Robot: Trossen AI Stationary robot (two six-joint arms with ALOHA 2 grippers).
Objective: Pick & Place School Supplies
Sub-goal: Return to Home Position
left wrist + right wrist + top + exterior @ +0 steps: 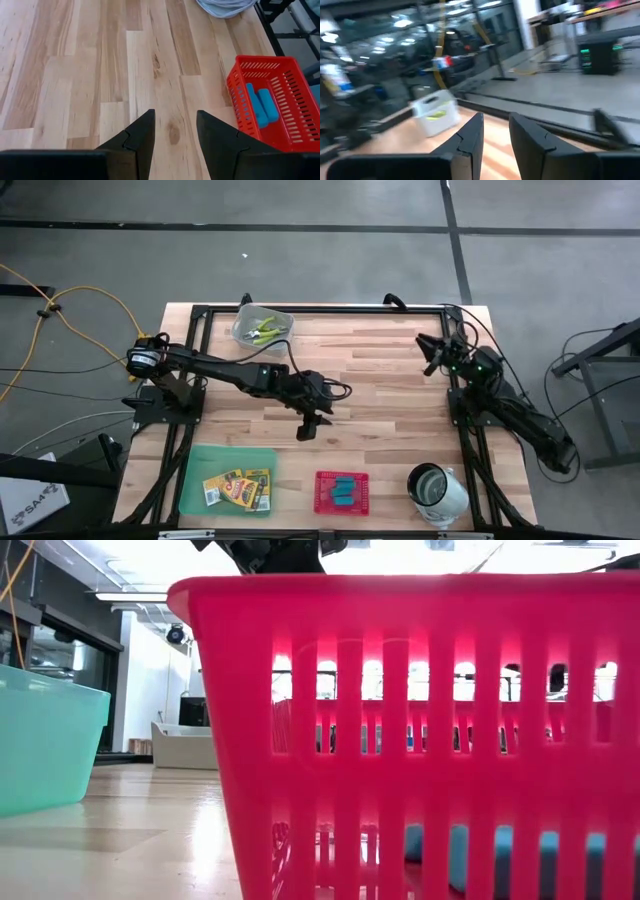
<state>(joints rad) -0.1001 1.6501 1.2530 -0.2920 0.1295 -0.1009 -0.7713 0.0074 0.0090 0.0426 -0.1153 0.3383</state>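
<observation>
Both grippers are hanging released and empty. The left gripper (309,423) is hovering over bare table (390,400) with its fingers spread, and the right gripper (432,352) is waiting well off to its side. Blue erasers (343,491) are lying in the red tray (322,505) just ahead of the left gripper. The crayon boxes (238,488) are sitting in the green tray (215,457) beside that, and the plier-like tools (262,328) are resting in the clear tray (284,315) behind it, close by the forearm. Sorting is looking finished, so the risk is lying in a low pull-back: the forearm or its cable could be clipping the clear tray, or a dip could be nudging the red one.
</observation>
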